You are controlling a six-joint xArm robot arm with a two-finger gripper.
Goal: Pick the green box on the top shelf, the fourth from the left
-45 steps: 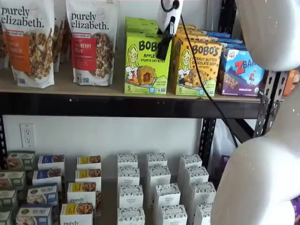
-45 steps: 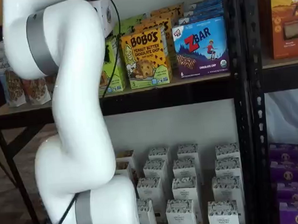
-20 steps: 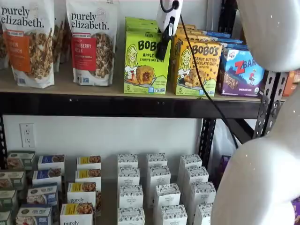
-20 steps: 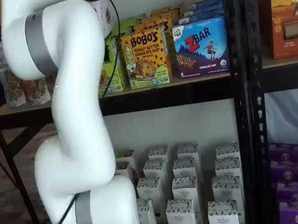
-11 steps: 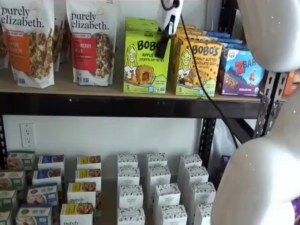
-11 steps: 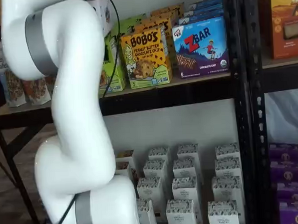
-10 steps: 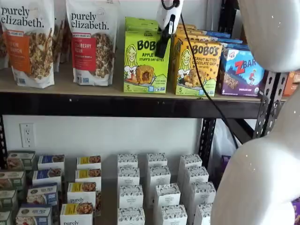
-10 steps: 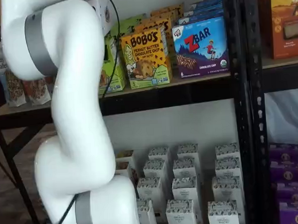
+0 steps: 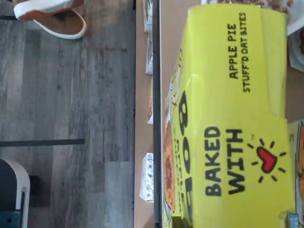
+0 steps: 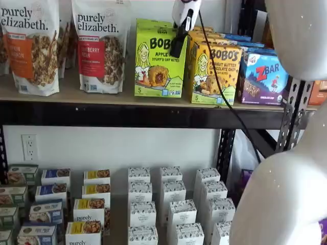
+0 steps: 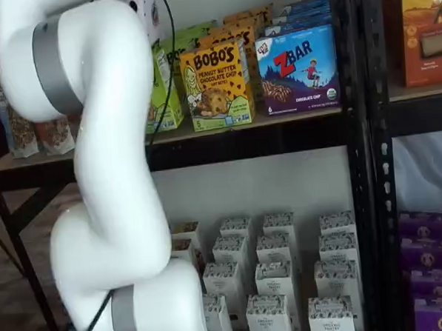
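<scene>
The gripper (image 10: 177, 48) is hanging at the green box (image 10: 160, 58), one black finger showing against its right front edge. Just right of the fingers, the yellow box (image 10: 214, 74) is crowding that side, almost touching. Left of the green box, a narrow gap is separating it from the granola bag (image 10: 98, 46). Open air is lying in front of the top shelf (image 10: 127, 113).

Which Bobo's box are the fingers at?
The green box, Apple Pie; one black finger hangs over its top right corner. The orange box stands beside, untouched.
</scene>
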